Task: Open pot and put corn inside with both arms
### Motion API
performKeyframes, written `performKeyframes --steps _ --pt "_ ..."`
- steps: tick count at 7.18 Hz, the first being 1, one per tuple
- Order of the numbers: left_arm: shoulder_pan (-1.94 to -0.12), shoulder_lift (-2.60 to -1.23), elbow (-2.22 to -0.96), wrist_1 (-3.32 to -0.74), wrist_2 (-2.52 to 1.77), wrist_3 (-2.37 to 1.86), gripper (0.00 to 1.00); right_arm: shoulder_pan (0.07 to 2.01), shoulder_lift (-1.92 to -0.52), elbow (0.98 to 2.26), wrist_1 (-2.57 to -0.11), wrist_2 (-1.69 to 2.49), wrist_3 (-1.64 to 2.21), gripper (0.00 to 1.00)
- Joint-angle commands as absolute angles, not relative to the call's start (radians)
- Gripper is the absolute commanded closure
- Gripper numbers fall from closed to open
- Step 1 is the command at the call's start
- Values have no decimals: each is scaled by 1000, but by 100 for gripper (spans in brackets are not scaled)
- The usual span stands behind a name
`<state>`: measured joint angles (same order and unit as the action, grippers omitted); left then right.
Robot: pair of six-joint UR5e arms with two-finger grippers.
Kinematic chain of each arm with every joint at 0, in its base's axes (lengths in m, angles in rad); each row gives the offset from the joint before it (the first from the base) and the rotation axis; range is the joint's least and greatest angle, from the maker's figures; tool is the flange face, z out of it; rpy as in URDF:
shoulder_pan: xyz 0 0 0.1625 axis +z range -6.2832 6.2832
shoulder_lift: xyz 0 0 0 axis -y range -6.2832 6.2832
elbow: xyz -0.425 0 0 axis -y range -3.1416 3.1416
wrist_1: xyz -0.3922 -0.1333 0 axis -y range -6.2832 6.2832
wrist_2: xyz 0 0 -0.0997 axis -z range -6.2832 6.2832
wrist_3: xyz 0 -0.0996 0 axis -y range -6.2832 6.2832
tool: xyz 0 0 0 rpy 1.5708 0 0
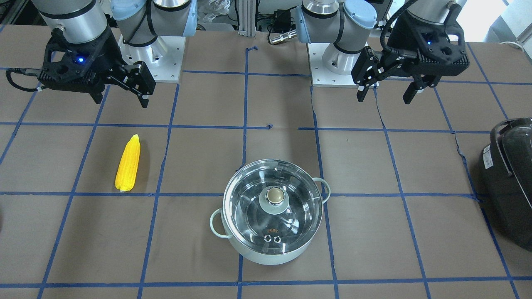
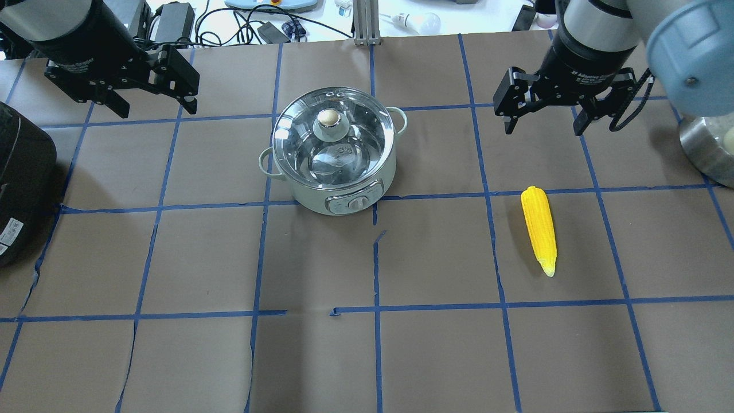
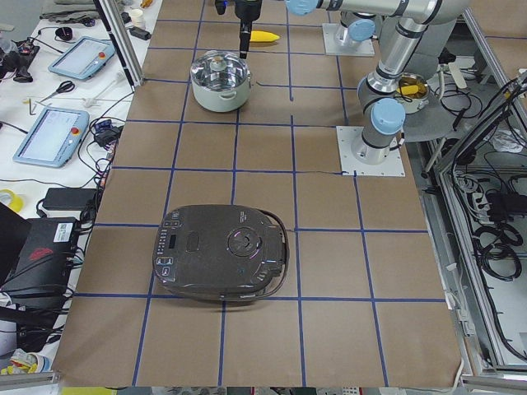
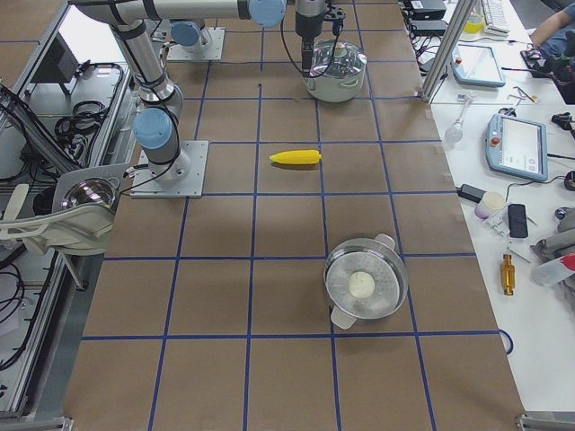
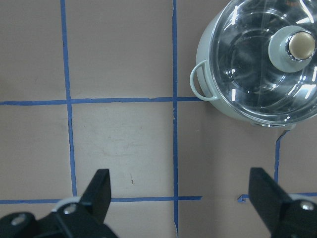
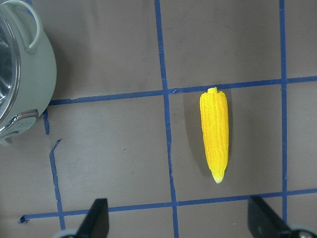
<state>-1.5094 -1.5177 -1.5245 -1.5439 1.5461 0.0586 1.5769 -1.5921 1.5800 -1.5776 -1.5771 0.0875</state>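
Two grey metal arms reach over the brown paper-covered surface [image 2: 436,258], which is marked with a blue tape grid, and each arm carries one black two-finger gripper. The left gripper [image 2: 156,106] and the right gripper [image 2: 543,127] both hang above the surface with their fingers spread wide and nothing between them.

There is one round pale mint-green pot [image 2: 344,201]. It stands upright near the middle of the surface with its one clear glass lid [image 1: 291,199] seated on it, and the round beige knob [image 1: 274,195] is in the lid's centre. One bright yellow tapered corn cob [image 2: 539,229] lies flat on the robot's right side, well apart from the pot, with its pointed end toward the robot. One large black appliance [image 2: 20,183] sits at the robot's left end.

The overhead view shows a control dial [image 2: 356,202] on the pot's wall, which the front-facing view does not show. The left wrist view frames the lidded pot [image 5: 213,94] beyond that gripper [image 5: 183,193] and leaves out the cob. The right wrist view holds the whole corn cob [image 6: 214,134] and only an edge of the pot [image 6: 42,74]. Only the exterior right view takes in all of a second steel pot [image 4: 334,269] near the table's end, with something round and white inside it. Only the exterior left view shows the whole top of the appliance [image 3: 222,251].
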Motion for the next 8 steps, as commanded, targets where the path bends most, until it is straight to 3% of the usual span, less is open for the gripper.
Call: performKeyframes --steps 1,8 --pt "-1509 -1520 -1531 -1543 1543 58 0 1578 -1592 1580 -1577 -1575 87 0" --pt "-1509 -1509 -1539 -1543 1549 58 0 1578 -1592 1588 -1569 -1577 87 0"
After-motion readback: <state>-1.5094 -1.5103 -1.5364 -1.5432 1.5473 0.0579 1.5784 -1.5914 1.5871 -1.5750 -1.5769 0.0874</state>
